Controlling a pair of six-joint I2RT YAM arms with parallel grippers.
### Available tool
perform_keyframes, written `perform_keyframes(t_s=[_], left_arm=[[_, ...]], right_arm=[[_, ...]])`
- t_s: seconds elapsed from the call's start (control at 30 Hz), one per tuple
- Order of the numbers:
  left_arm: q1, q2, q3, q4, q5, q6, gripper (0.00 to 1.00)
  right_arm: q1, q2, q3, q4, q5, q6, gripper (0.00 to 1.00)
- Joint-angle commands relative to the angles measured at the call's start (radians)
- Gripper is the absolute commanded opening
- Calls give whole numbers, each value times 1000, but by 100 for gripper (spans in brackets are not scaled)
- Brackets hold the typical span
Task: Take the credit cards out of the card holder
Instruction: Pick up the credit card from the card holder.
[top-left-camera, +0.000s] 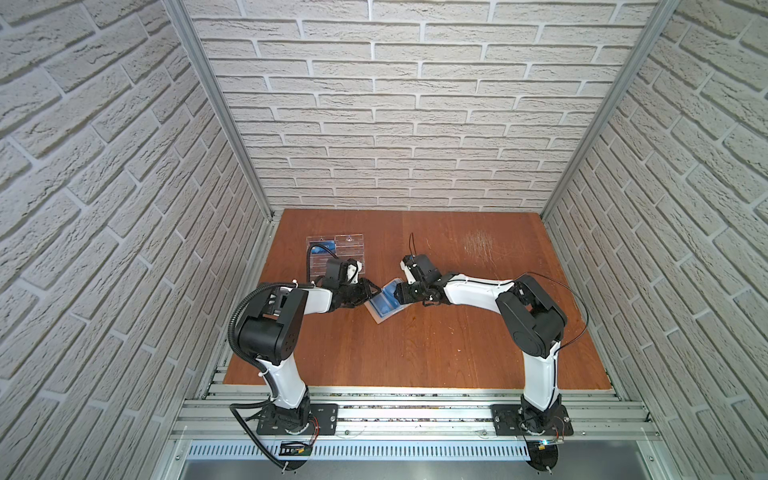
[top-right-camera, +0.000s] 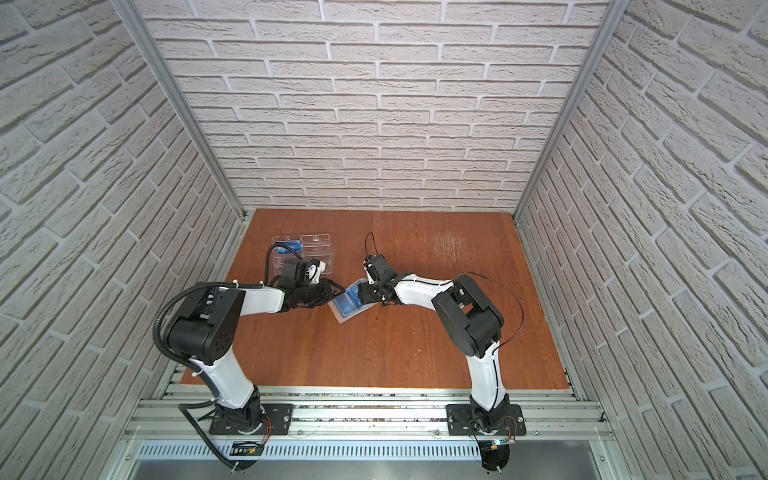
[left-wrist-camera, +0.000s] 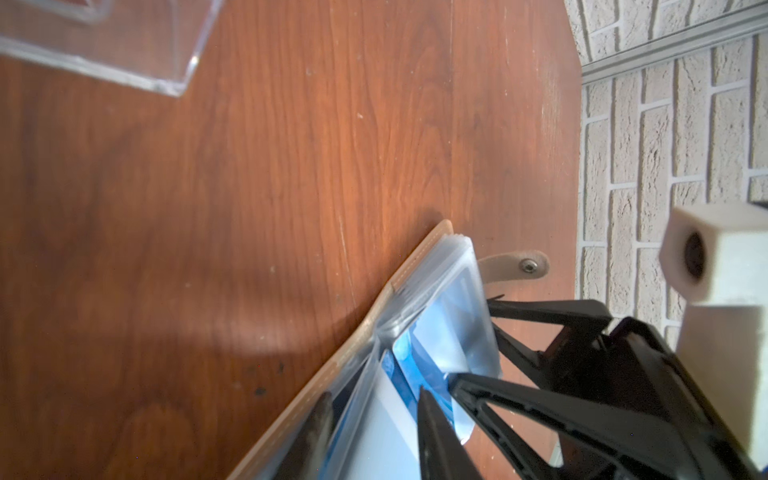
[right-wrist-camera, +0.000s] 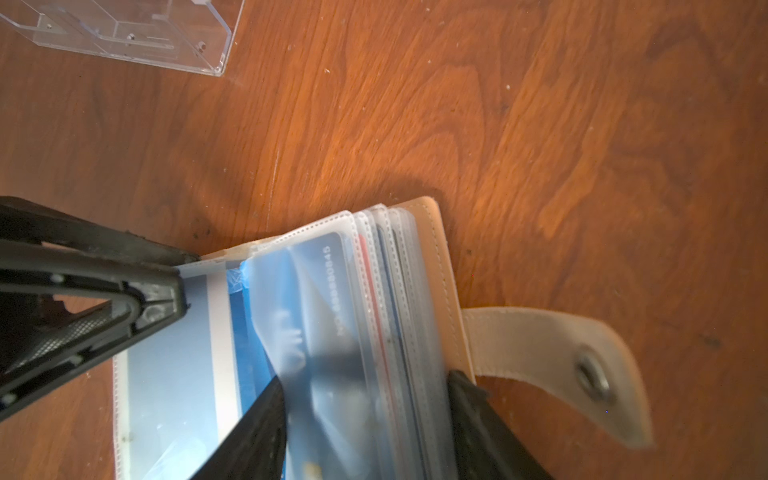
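The tan card holder (top-left-camera: 384, 308) (top-right-camera: 348, 311) lies open mid-table, its clear sleeve pages fanned out. My right gripper (right-wrist-camera: 368, 380) (top-left-camera: 400, 293) is shut on the right-hand stack of pages and the tan cover (right-wrist-camera: 440, 266). A blue credit card (right-wrist-camera: 316, 291) sits in the top sleeve of that stack. My left gripper (left-wrist-camera: 376, 399) (top-left-camera: 372, 291) is open, its fingers straddling the edge of another blue credit card (right-wrist-camera: 187, 374) with a pale stripe on the left page. The snap strap (right-wrist-camera: 561, 357) hangs loose.
A clear acrylic rack (top-left-camera: 336, 249) (top-right-camera: 303, 247) stands behind the left gripper, with a blue card (top-left-camera: 322, 250) in one slot. Brick-patterned walls close in the table on three sides. The two grippers meet nose to nose over the card holder.
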Motion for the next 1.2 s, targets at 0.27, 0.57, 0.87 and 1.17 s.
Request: perform_keyframes(t_s=[0.27,0.57,0.87,1.17], left_arm=[[-8,-11,-25,169,21,-96,28],[-58,-34,-47,222,2,-147,28],[-82,-3,-19,278,-16,-205,27],[-134,11,29,265,-22,-216,27]], right_arm=[[21,73,-54,-66,-34,4,60],[12,35,-68,-38,-130,39,60],[-26,-18,-116,-16,-199,70,60],[-47,-52,-142,-6,-230,63,60]])
